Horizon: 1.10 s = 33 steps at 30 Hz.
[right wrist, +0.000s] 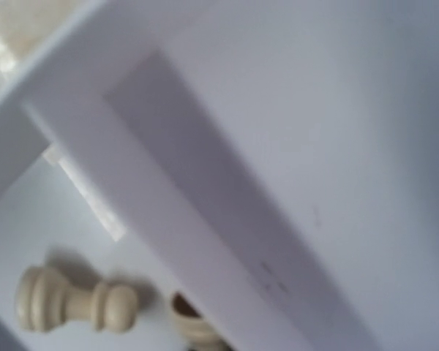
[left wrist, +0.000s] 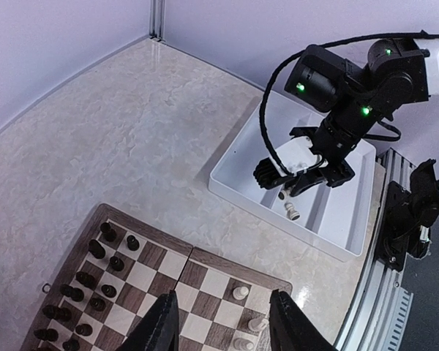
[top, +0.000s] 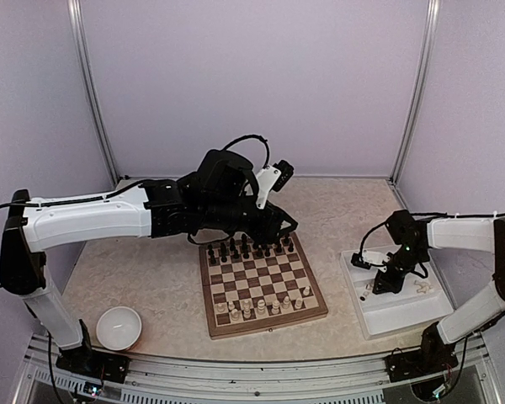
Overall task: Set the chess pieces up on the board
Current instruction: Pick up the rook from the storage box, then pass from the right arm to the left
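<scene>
Right pincer (left wrist: pixel 298 183) over white tray (left wrist: pixel 234 164), cream pawn (right wrist: pixel 73 300) lying inside

R wrist view blurred; 2nd chess piece (right wrist: pixel 192 325) cut off at btm edge

Left gripper (left wrist: pixel 221 327), jaws apart, over a chessboard (left wrist: pixel 172 263); ahead to its right, the right gripper (left wrist: pixel 291 186) reaches into a white tray (left wrist: pixel 243 142).

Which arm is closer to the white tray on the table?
Right. The right gripper reaches down into the white tray. The left gripper hangs over the board, off to the tray's side and apart from it.
</scene>
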Motion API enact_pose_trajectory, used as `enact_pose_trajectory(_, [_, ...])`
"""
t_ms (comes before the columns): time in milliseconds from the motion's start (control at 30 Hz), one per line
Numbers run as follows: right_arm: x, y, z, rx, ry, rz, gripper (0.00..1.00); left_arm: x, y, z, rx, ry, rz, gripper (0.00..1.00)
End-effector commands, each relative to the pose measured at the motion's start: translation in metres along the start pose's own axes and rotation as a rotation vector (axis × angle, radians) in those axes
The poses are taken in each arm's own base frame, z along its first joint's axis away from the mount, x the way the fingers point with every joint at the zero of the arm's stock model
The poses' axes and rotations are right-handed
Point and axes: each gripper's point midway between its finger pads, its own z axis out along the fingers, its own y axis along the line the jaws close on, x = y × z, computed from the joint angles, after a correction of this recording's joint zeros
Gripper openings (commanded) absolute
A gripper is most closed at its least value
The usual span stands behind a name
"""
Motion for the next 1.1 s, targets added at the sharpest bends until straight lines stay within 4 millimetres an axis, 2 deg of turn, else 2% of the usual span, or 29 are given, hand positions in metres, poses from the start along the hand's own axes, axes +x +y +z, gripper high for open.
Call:
enact_pose_trajectory(0, [0.008, 0.004, -0.001, 0.005, 0.007, -0.004, 0.09, -0.003, -0.004, 0.006, 0.039, -0.038, -0.023, 0.43])
enact_pose_trajectory(167, [-0.015, 0.015, -0.04, -0.014, -0.108, -0.047, 0.08, 0.003, -0.012, 0.019, 0.097, -0.074, -0.072, 0.43])
enact_pose_trajectory(333, [-0.059, 0.036, -0.092, -0.063, -0.281, -0.15, 0.09, 0.003, -0.031, 0.029, 0.226, -0.136, -0.153, 0.43])
enact_pose_trajectory(533, [-0.11, 0.07, -0.129, -0.114, -0.389, -0.298, 0.09, 0.001, -0.059, 0.049, 0.38, -0.149, -0.259, 0.44])
enact_pose_trajectory(633, [-0.13, 0.082, -0.138, -0.129, -0.404, -0.351, 0.09, -0.005, -0.074, 0.058, 0.417, -0.15, -0.267, 0.49])
enact_pose_trajectory(733, [-0.143, 0.092, -0.142, -0.148, -0.417, -0.392, 0.1, 0.0, -0.08, 0.069, 0.417, -0.126, -0.278, 0.5])
enact_pose_trajectory(900, [-0.149, 0.102, -0.141, -0.156, -0.404, -0.438, 0.1, 0.009, -0.078, 0.076, 0.41, -0.099, -0.302, 0.48])
enact_pose_trajectory(1067, [-0.153, 0.106, -0.145, -0.158, -0.409, -0.454, 0.1, 0.017, -0.08, 0.084, 0.425, -0.065, -0.322, 0.41])
